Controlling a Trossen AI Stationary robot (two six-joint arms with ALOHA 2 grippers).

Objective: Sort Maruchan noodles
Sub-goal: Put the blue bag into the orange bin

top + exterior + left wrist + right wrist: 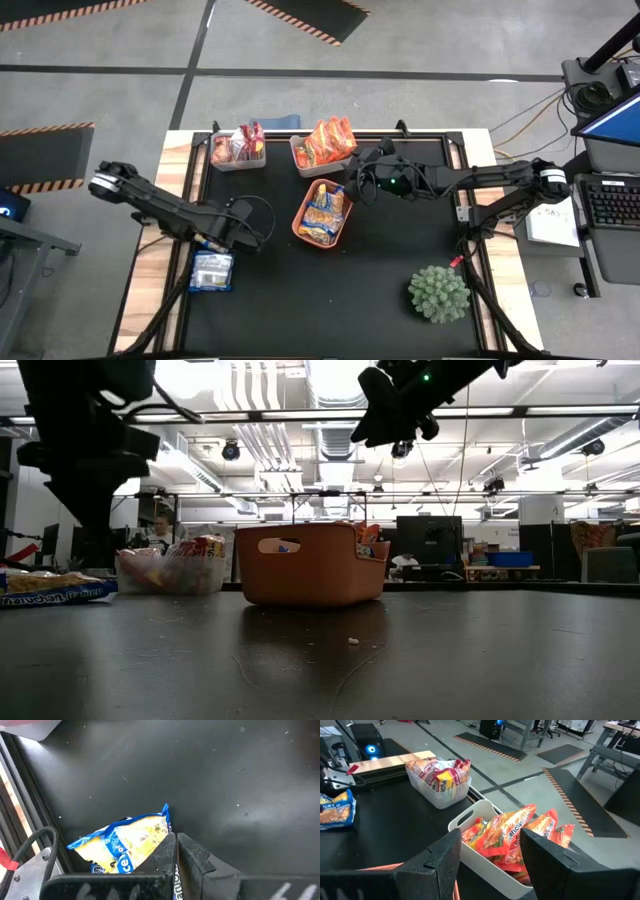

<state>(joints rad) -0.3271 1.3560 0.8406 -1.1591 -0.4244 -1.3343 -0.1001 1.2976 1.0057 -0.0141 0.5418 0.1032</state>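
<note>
— Counting containers on the black matted surface?
— Three showing: a clear plastic tub at the far edge, a white handled tub just beside it, an orange rounded plastic tray nearer the middle.
— And the crinkly ramen packets?
— Sitting in four places. Red-and-yellow packets standing packed in the clear tub, too crowded to count. Orange-red packets leaning upright in the white tub, about four or five. Yellow-and-blue packets lying stacked in the orange tray, count unclear. One blue-and-clear packet lying flat near the left edge, a yellow-and-blue one just behind it, both apart from all tubs.
— Grippers?
— Two. Left gripper hanging low right over those loose packets, fingers pressed together, gripping nothing, tips just at a packet's edge. Right gripper hovering up high between the white tub and the orange tray, fingers spread apart, holding nothing.
— Anything else lying around?
— One spiky green plant ball sitting near the right front corner, well apart from the tubs. A small pale crumb lying in front of the orange tray in the low view.
— Blocking anything?
— Left arm crossing above the loose packets' upper end, hiding part of them from above. Beyond the surface, desks, monitors and a seated person showing faintly.
</note>
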